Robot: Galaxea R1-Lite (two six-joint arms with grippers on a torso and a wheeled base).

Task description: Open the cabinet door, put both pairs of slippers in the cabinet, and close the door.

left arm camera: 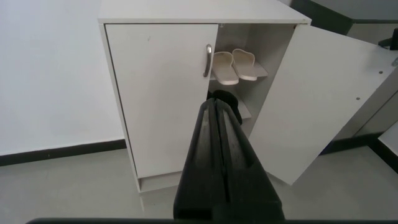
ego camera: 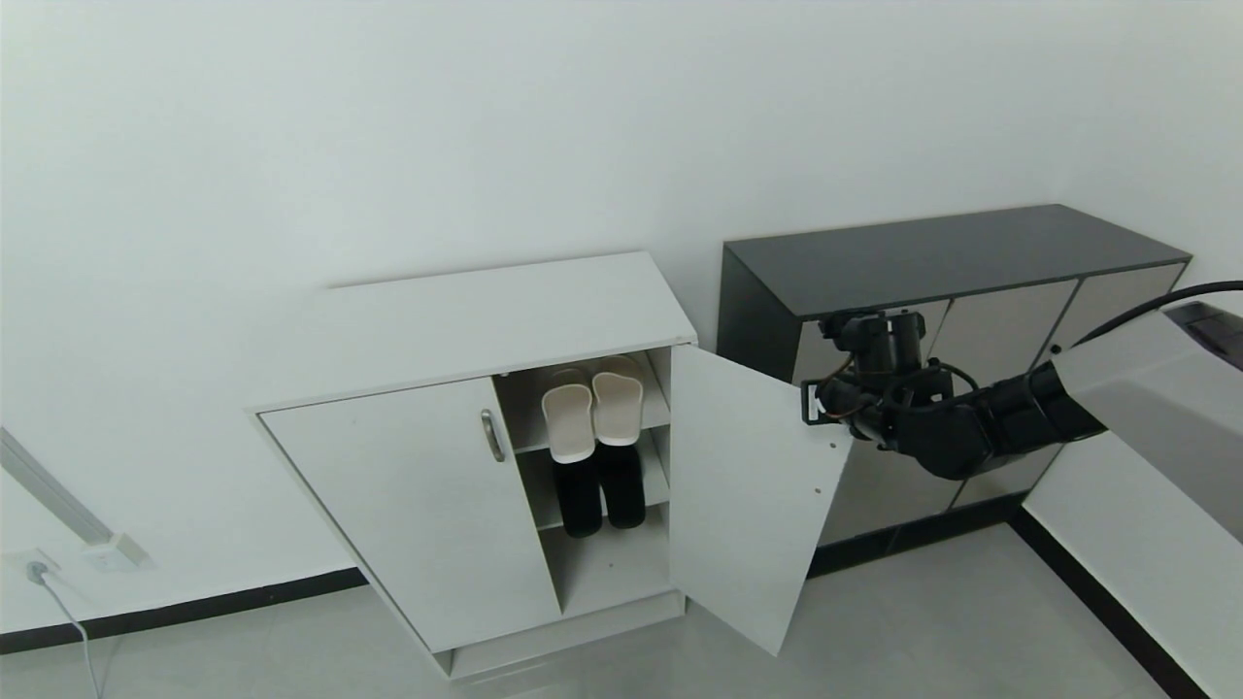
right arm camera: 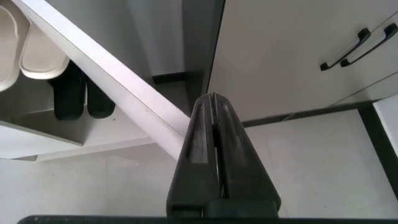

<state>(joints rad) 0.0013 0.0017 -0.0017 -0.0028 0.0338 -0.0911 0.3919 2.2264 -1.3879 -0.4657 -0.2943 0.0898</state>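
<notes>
The white two-door cabinet [ego camera: 486,311] stands against the wall, its left door [ego camera: 408,505] shut and its right door [ego camera: 748,485] swung wide. Right of the cabinet is a longer dark-topped cabinet with plain light-grey fronts [ego camera: 932,257]. The right arm reaches across that one to the free edge of the open door, where its tool [ego camera: 811,403] is clenched on nothing, fingers pressed together. The left tool [left arm camera: 216,109] hangs in front of the cabinet, also clenched and empty.

Both pairs are inside the cabinet. The cream flat slippers [ego camera: 592,417] lie on the upper shelf, and the black slippers [ego camera: 602,490] are on the shelf below. From where I stand, closing the door looks like the only job left.

The worry is the cream pair, whose heels seem to overhang the shelf front. If so, the closing door could catch on them and spring back. A closed tool pushing on a thin edge could also slide off and leave the door ajar.

The right wrist view settles what the head view leaves vague: the right tool's [right arm camera: 213,106] tip is at, and seemingly touching, the door's narrow edge. The left wrist view faces the cabinet square on, with the silver bar handle [left arm camera: 208,60] close beside the cream slippers [left arm camera: 239,65].
</notes>
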